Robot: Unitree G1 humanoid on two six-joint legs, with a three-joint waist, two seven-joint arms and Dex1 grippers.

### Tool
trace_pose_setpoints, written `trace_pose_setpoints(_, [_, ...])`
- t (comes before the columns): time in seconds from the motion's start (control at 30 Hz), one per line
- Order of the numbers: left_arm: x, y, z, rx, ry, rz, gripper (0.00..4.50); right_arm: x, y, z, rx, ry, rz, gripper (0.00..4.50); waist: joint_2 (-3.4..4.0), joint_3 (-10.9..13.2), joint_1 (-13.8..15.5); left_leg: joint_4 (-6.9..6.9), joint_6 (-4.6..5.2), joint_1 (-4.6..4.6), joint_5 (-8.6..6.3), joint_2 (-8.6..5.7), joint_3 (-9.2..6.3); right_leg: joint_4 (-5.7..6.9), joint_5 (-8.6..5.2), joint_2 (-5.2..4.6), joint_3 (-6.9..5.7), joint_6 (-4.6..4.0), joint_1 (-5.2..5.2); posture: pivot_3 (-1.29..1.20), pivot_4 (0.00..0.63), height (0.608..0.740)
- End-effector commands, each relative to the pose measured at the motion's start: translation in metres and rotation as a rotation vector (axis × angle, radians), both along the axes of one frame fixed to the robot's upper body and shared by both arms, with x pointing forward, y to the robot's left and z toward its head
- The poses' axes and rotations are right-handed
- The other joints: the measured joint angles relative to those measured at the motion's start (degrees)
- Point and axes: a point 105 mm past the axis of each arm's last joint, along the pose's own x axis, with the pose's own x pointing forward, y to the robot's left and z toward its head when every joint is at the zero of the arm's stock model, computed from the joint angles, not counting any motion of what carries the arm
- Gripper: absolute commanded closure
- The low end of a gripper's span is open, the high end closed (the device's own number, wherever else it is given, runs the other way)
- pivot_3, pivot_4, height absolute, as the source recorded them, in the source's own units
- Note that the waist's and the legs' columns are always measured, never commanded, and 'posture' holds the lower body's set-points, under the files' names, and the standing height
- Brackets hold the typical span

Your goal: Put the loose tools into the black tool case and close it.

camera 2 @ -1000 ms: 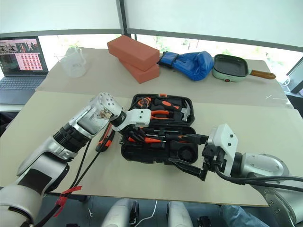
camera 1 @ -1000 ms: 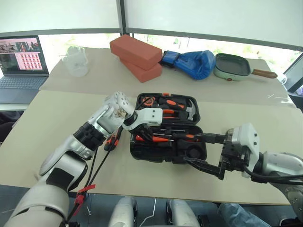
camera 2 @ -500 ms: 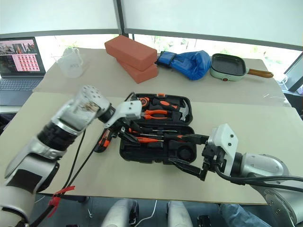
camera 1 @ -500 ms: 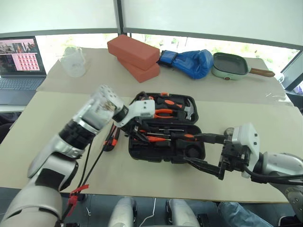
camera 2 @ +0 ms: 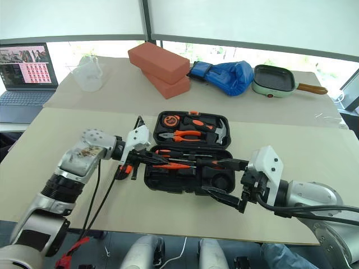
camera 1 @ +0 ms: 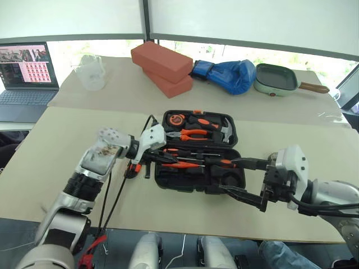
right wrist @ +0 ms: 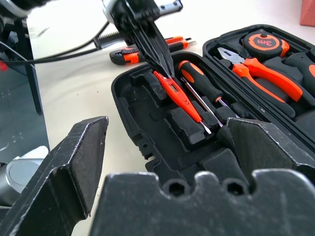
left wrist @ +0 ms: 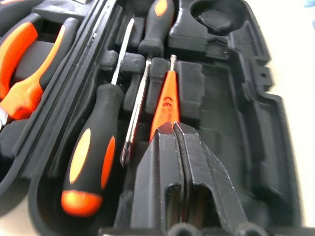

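Left gripper (left wrist: 173,129) pressed together, tip at slim orange tester screwdriver (left wrist: 166,96) in black tool case (camera 1: 238,180); likely seating it. Next: utility knife (right wrist: 147,50) on counter (camera 1: 56,145).

The open case (camera 1: 197,151) lies mid-table (camera 1: 67,140). Knife (camera 1: 133,166) just left of it; bricks (camera 1: 161,66), glove (camera 1: 230,74) and pan (camera 1: 277,78) behind; laptop (camera 1: 27,75) far left.
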Motion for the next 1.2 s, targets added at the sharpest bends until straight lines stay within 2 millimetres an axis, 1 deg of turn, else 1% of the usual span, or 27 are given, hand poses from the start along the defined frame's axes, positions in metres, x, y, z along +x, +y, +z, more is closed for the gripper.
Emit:
trace_pose_setpoints(0.03, [0.008,-0.003,0.008,-0.051,-0.071,0.022,4.47,0.001,-0.002,0.01,-0.004,-0.042,-0.001,0.0,0.0,0.0,-0.06,0.0,0.0,0.0,0.0,0.0,0.0,0.0,0.0,0.0,0.0,0.0,0.0,0.0,0.15,0.738])
trace_pose_setpoints(0.23, [0.003,-0.004,-0.006,-0.013,-0.08,-0.019,4.47,0.002,-0.001,0.01,0.008,-0.034,-0.004,0.0,0.0,0.0,-0.1,-0.01,0.0,0.01,0.0,-0.02,0.0,0.0,0.0,0.02,0.0,0.0,0.0,0.0,0.15,0.738])
trace_pose_setpoints(0.6, [-0.001,-0.008,-0.013,-0.014,-0.103,-0.044,4.47,0.004,-0.003,0.007,0.008,-0.026,-0.022,0.0,0.0,0.0,-0.08,0.0,0.0,0.01,0.0,0.0,0.0,0.0,0.01,0.0,0.0,0.01,0.0,0.0,0.15,0.738])
trace_pose_setpoints(0.8, [-0.005,-0.005,-0.03,0.033,-0.106,-0.053,4.47,0.005,-0.003,0.006,0.009,-0.023,-0.029,0.0,0.09,-0.07,-0.08,-0.01,0.0,0.05,0.0,0.0,0.01,0.0,0.01,-0.01,0.01,0.01,0.05,0.0,0.15,0.738])
trace_pose_setpoints(0.97, [-0.009,0.002,-0.046,0.081,-0.102,-0.048,4.47,0.006,-0.004,0.005,0.007,-0.019,-0.033,0.0,0.27,-0.34,-0.09,-0.03,0.01,0.13,-0.01,0.0,0.01,-0.02,0.01,-0.01,0.03,0.01,0.14,0.0,0.15,0.738])
trace_pose_setpoints(1.1, [-0.008,0.007,-0.052,0.099,-0.099,-0.031,4.47,0.006,-0.003,0.004,0.008,-0.016,-0.031,0.0,0.4,-0.49,-0.16,-0.09,0.01,0.37,-0.01,0.0,0.04,-0.03,0.01,0.0,0.06,0.01,0.33,0.0,0.15,0.738])
trace_pose_setpoints(1.2, [-0.006,0.008,-0.054,0.097,-0.085,-0.012,4.47,0.007,-0.003,0.004,0.006,-0.015,-0.026,0.0,0.41,-0.5,-0.23,-0.23,0.01,0.83,-0.01,0.02,0.06,-0.17,0.0,0.02,0.07,0.0,0.79,0.0,0.15,0.738])
